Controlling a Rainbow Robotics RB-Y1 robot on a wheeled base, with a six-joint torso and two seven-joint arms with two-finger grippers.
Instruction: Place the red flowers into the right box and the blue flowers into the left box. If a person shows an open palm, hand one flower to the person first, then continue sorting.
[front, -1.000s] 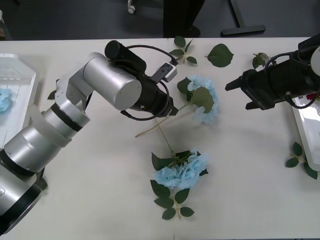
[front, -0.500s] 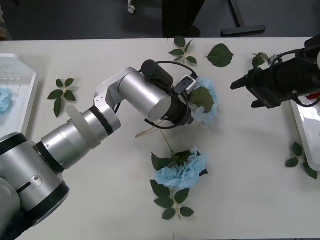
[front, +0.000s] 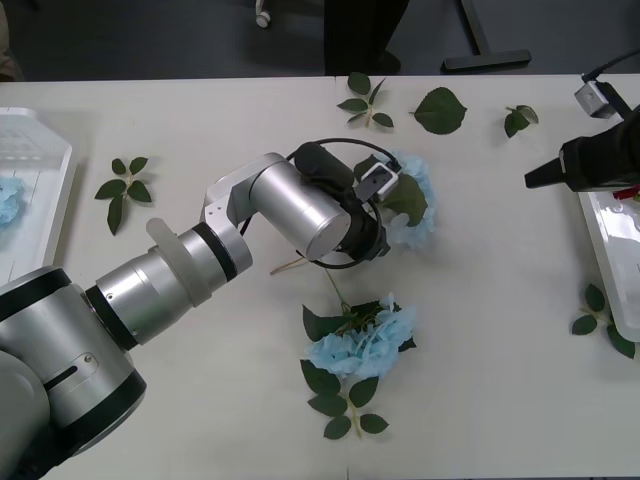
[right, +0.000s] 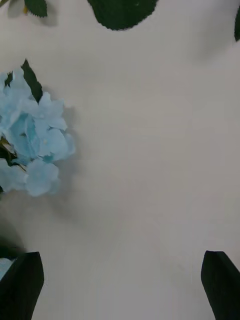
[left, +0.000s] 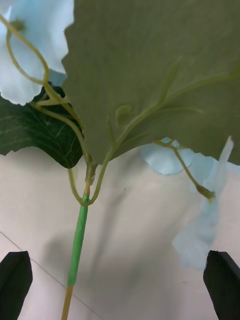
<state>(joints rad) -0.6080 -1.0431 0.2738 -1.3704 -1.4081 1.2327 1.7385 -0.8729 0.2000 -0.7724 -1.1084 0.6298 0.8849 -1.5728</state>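
Left wrist view: now closer over the far blue hydrangea (left: 30, 45), left gripper (left: 120, 285) spread astride its stem (left: 77, 240), right gripper (right: 120, 285) released and backed off; grasp looks imminent.

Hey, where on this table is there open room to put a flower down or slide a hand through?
Bare tabletop runs between the two blue flowers and the right box, and again near the front edge left of the nearer blue flower. The middle is crowded: the left pincer is at the farther blue flower, stems crossing below. Loose leaves dot the far edge.
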